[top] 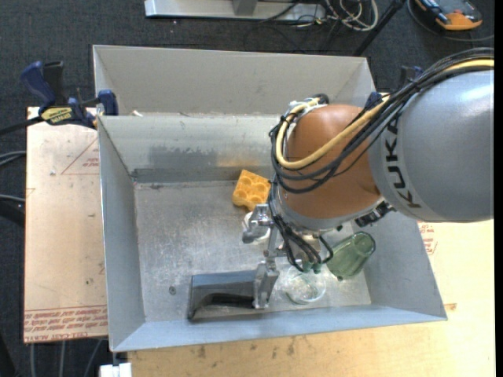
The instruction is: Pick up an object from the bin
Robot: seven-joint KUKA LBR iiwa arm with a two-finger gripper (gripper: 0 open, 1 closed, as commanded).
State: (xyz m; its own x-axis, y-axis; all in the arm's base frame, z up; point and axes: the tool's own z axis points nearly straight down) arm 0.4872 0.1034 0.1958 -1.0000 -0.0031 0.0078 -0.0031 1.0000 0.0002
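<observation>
Now gripper (265, 295) sits low near the front wall of the bin (157, 210), its tip at the right end of a flat dark block (220, 297). Open or closed: cannot tell. Clear piece (305, 289) and green glass (351, 256) lie just right; yellow sponge (251, 188) behind.

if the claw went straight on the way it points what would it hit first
Probably the right end of the dark flat object at the front of the bin; the claw is above or on it, depth unclear.
</observation>
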